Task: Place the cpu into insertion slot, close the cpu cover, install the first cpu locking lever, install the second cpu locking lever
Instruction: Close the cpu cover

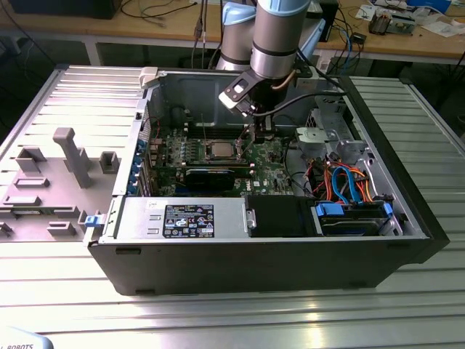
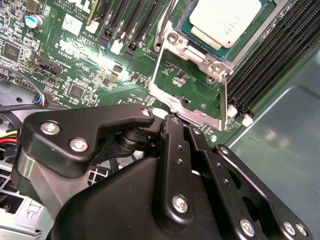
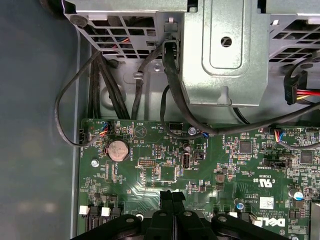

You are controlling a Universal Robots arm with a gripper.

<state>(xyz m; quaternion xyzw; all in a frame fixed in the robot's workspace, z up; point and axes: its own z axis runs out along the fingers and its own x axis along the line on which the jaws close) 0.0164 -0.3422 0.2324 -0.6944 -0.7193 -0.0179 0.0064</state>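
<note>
Cpu (image 2: 227, 20) seated in insertion slot (image 2: 216, 66) | cpu cover (image 2: 156, 70) swung open beside slot | gripper (image 2: 162, 114) fingers pressed together at cover's free edge, hold on it unclear

Open black PC case (image 1: 254, 262) on a ribbed metal bench (image 1: 218, 320), centre of frame. Inside:
- green motherboard (image 1: 272, 154)
- silver PSU box (image 1: 138, 218) along the lower-left wall, with a long black block (image 1: 211, 177) just above it
- blue drive bay (image 1: 352, 214) at lower right, with orange and blue cables (image 1: 341, 182) above it

Grey moulded fixture tray (image 1: 43, 196) at the exterior view's left, beside the case. Wooden bench (image 1: 145, 29) across the top, with loose wires (image 1: 152, 9) on it.

First wrist view: coin cell (image 3: 118, 149) on the board, and black leads (image 3: 100, 85) looping out of a perforated metal cage (image 3: 220, 55).

Second wrist view: parallel black memory slots (image 2: 270, 60).
</note>
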